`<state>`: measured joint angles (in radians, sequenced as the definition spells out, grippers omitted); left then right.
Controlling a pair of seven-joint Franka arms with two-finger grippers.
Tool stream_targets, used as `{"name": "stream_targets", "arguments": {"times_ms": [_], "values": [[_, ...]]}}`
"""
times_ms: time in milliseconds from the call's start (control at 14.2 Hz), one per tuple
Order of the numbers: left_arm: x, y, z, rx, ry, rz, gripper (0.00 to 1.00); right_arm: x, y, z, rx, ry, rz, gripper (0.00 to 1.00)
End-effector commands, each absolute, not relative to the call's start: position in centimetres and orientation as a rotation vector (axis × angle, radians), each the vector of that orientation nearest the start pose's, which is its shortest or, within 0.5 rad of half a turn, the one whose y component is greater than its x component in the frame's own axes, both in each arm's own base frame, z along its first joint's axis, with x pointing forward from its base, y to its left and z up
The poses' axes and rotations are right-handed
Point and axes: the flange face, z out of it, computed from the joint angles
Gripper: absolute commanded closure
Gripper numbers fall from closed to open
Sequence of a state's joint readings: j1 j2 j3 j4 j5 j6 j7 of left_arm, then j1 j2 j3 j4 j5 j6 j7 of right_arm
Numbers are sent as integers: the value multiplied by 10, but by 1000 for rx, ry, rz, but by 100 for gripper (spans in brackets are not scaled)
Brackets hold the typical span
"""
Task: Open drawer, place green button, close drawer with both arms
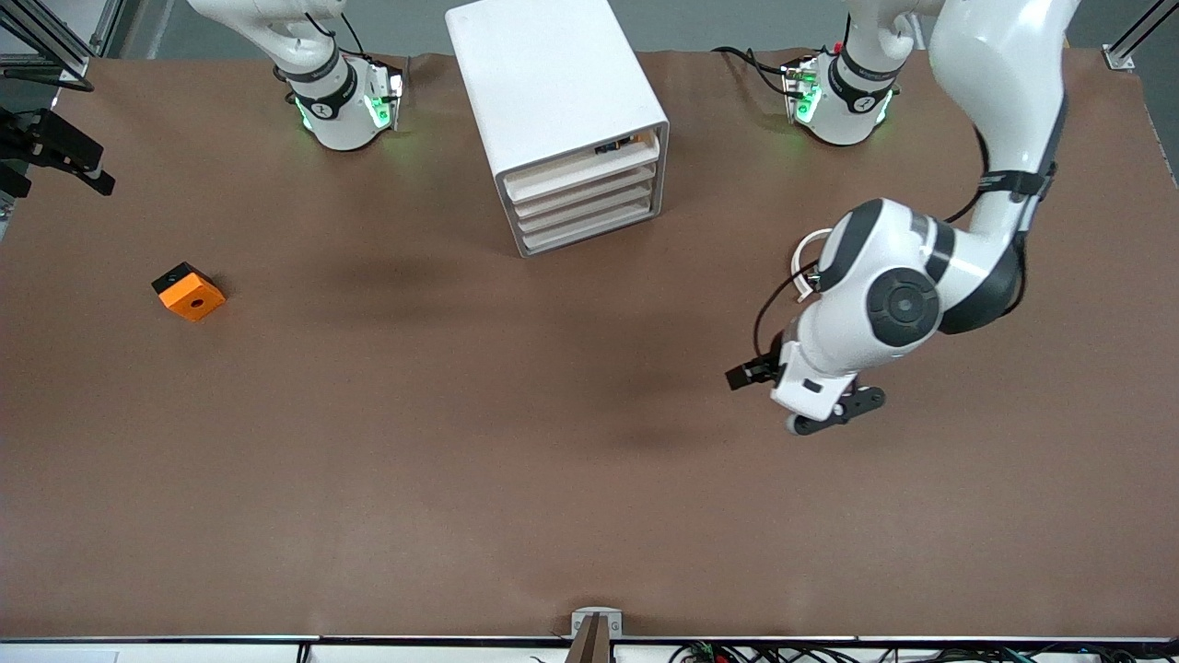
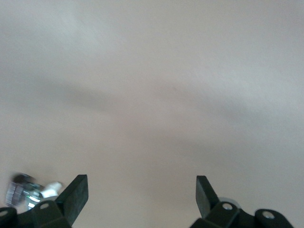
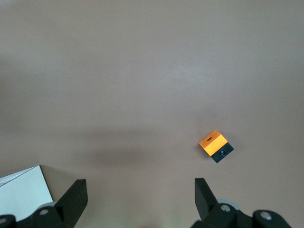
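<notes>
Brown paper covers the table [image 1: 461, 479], and the worry is that the button cannot be found on it. The front view shows no green cap. The left wrist view has only a bright speck [image 2: 28, 191] beside one finger, too blurred to tell whether it is the button or part of the wrist.

The left gripper [image 1: 834, 414] [image 2: 142, 185] hangs low over the table at about four o'clock from its middle, fingers spread wide with nothing between them. If the button sits under that wrist, a blind descent could knock it away or clamp bare paper.

The right gripper [image 3: 141, 187] is at the left edge of the front view. Its own camera shows it equally wide and empty, high over the table, apparently waiting.

At twelve o'clock stands the cabinet [image 1: 562, 101], turned so its fronts face roughly five o'clock. The drawer [image 1: 582, 175] and its three fellows look pushed in, so a straight pull toward six o'clock would drag the whole cabinet askew — nothing braces it yet.

The orange block [image 1: 189, 292] [image 3: 216, 146] lies at nine o'clock, well clear of both. Room is generous everywhere else — the only edge to mind is the cabinet's lower corner, nearest the left arm's sweep.
</notes>
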<state>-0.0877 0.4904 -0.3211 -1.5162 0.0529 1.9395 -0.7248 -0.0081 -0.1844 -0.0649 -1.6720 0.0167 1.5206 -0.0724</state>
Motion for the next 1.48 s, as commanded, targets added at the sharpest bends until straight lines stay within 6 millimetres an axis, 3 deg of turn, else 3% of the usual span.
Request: {"name": "stream_targets", "arguments": {"times_ms": [0, 212, 353, 494, 917, 1128, 1410], "values": [[644, -205, 425, -3104, -477, 38, 0, 483, -42, 670, -3118, -3, -83, 0], [639, -175, 473, -3075, -357, -39, 0, 484, -47, 671, -3116, 12, -101, 0], [634, -145, 506, -3071, -295, -75, 0, 484, -46, 674, -3107, 15, -109, 0], [623, -130, 533, -3068, -211, -83, 0, 484, -46, 677, -3106, 15, -114, 0], [559, -85, 617, -3028, -10, -70, 0, 480, -45, 675, -3092, 15, -77, 0], [525, -70, 641, -3055, -1, -23, 0, 480, -46, 675, -3092, 17, -75, 0], [494, -66, 652, -3070, 6, -12, 0, 481, -44, 676, -3092, 10, -82, 0]]}}
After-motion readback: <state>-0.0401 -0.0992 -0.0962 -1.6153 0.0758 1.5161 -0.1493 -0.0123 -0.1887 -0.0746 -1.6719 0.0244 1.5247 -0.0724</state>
